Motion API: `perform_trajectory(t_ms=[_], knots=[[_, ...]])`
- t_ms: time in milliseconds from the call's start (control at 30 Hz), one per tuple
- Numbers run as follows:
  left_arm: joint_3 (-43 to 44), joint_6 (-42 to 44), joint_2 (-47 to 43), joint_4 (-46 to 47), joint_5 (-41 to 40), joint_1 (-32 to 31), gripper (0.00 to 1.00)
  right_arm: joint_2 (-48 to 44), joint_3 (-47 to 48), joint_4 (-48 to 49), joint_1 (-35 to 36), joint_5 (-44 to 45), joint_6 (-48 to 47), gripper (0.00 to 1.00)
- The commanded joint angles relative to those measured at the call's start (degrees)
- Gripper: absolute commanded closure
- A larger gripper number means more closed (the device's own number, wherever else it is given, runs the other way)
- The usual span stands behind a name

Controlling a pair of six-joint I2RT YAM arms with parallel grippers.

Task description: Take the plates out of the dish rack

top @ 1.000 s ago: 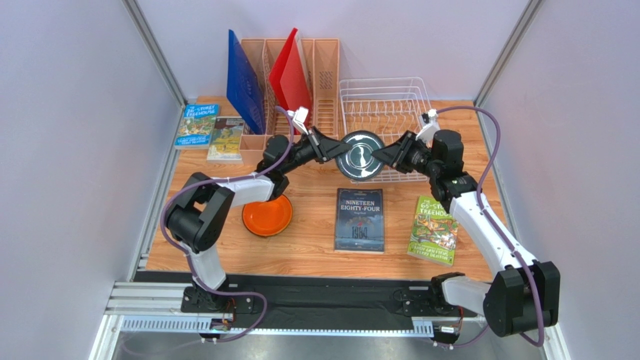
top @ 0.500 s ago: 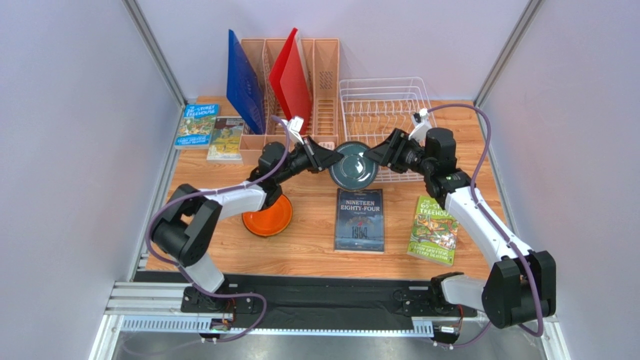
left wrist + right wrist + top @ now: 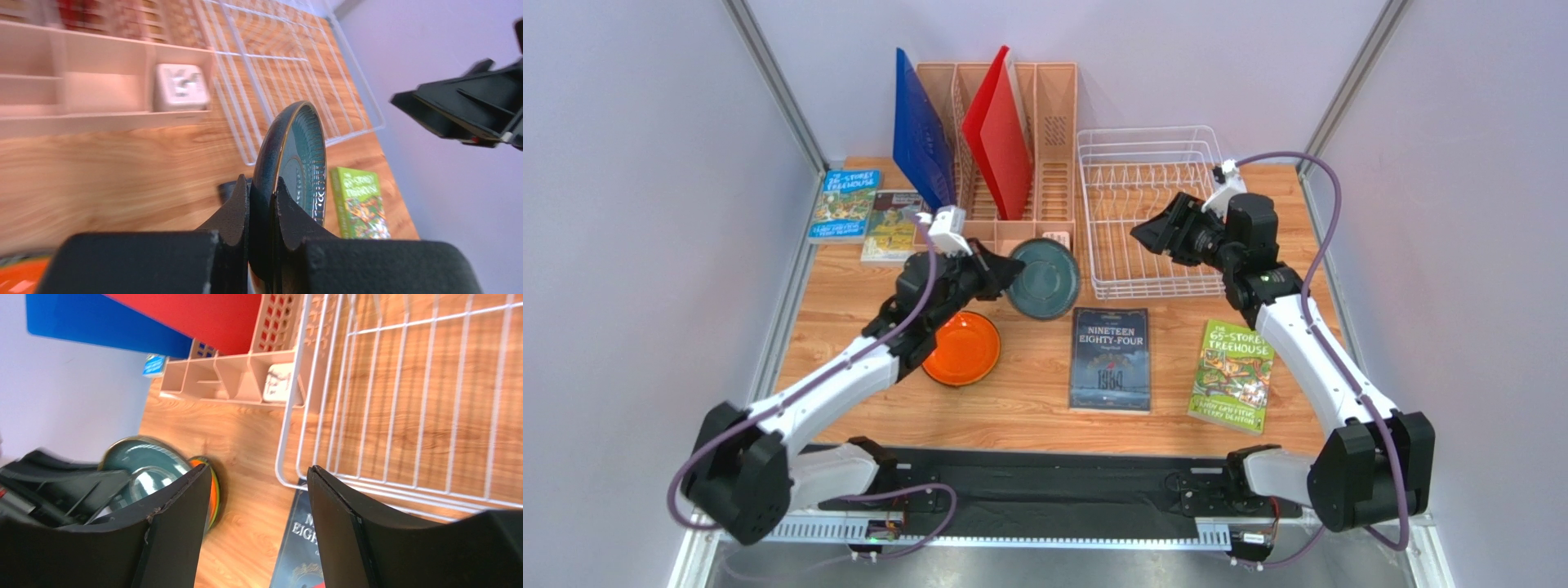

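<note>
Pinching the round dark teal-grey plate (image 3: 1044, 278) by its rim, left gripper (image 3: 261, 187) hangs just beyond the round orange plate (image 3: 961, 348); right gripper (image 3: 258, 471) spread, empty.

Two plates (image 3: 1043, 279), four books (image 3: 1109, 358), two boards (image 3: 999, 129)

Teal plate (image 3: 1043, 278): dark teal-grey, glossy, thin bronze rim, ribbed ring pattern inside. Orange plate (image 3: 962, 349): plain bright orange. Rack (image 3: 1143, 130): white wire. Organiser (image 3: 1051, 110) at 12 o'clock: pinkish tan. Blue board (image 3: 922, 135) and red board (image 3: 999, 123): plain, no print. Desk (image 3: 1026, 392): light wood grain. Dark book (image 3: 1109, 358) at 6 o'clock: navy-black, pale lettering. Green book (image 3: 1232, 376) at 4 o'clock: cartoon art. Blue book (image 3: 844, 203), yellowish book (image 3: 891, 227) at 10 o'clock. Left hand (image 3: 1004, 272), right hand (image 3: 1151, 235): black. Arms (image 3: 1314, 355): white, black joints.
</note>
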Motion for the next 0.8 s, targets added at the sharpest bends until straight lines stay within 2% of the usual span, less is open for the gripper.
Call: perform_trajectory(t_ms=[0, 167, 367, 533, 767], knots=[[-4.3, 2.7, -12.9, -13.7, -11.6, 1.8, 1.00, 1.0, 4.5, -2.8, -1.9, 4.3, -4.7, 0.36], [-9.6, 3.4, -25.9, -22.2, -20.1, 1.9, 1.00, 2.9, 9.3, -6.8, -3.2, 9.3, -8.3, 0.36], [-14.5, 2.8, -34.6, -28.3, -26.7, 2.0, 1.00, 4.7, 11.7, -8.1, -3.9, 10.2, -9.2, 0.36], [-17.7, 1.2, -36.8, -30.1, -29.8, 2.0, 1.00, 4.6, 11.2, -8.1, -3.9, 9.0, -8.3, 0.36], [-20.9, -1.9, -35.1, -28.9, -29.7, 2.0, 1.00, 3.9, 8.6, -7.8, -3.9, 8.2, -7.8, 0.36]])
